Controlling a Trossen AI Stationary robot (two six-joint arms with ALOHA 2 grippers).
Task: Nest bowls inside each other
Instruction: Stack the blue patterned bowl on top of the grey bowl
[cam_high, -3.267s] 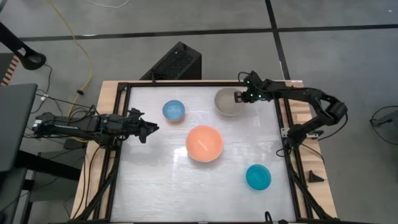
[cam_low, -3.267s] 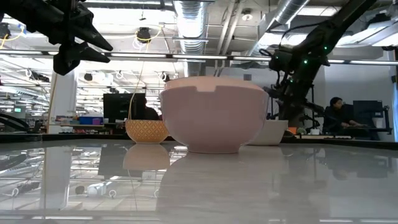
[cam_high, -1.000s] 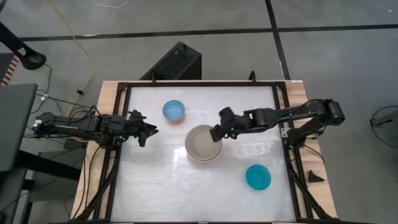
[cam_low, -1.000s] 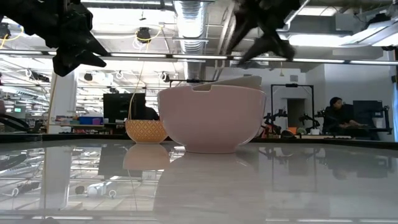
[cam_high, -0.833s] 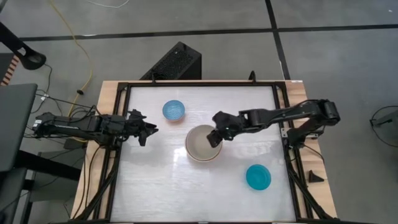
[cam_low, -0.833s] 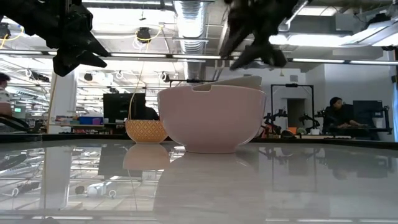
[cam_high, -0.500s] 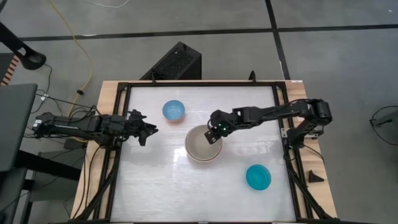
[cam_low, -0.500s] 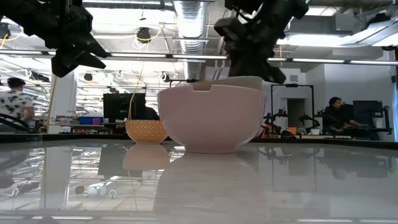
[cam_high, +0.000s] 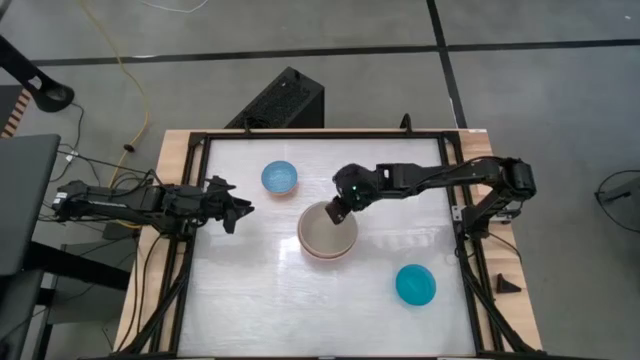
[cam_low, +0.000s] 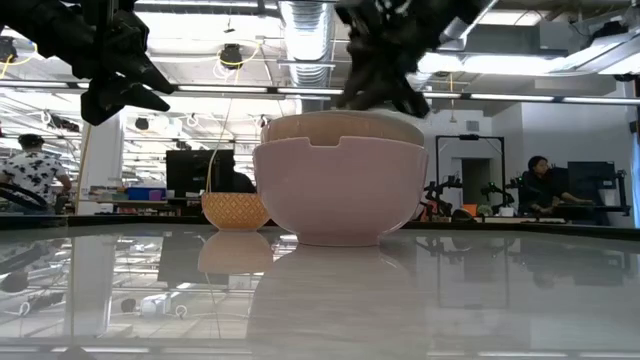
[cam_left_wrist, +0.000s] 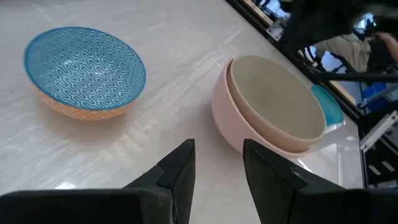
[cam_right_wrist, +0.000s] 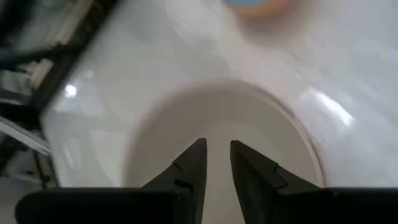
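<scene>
I have the right gripper (cam_high: 338, 211) narrowed, empty I think, over the rim of the grey bowl (cam_high: 326, 230) nested in the pink bowl (cam_low: 340, 190). The blue bowl (cam_high: 279, 177) lies nearer the left gripper (cam_high: 240, 209), which waits slightly parted.

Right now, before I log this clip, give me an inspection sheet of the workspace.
Surface: white table in a black frame, glossy.
Job's things: grey-beige bowl sits inside the salmon-pink bowl at centre; light blue bowl and teal bowl stand alone. No cream-white bowl seen.
Clutter: nothing seen.
Grippers: right gripper above the grey-beige bowl's rim, fingers narrowly apart, nothing seen between them; left gripper open, waiting at the table's left edge.
Cables: yellow cable on the floor.
Surroundings: black box behind the table; people at desks.
</scene>
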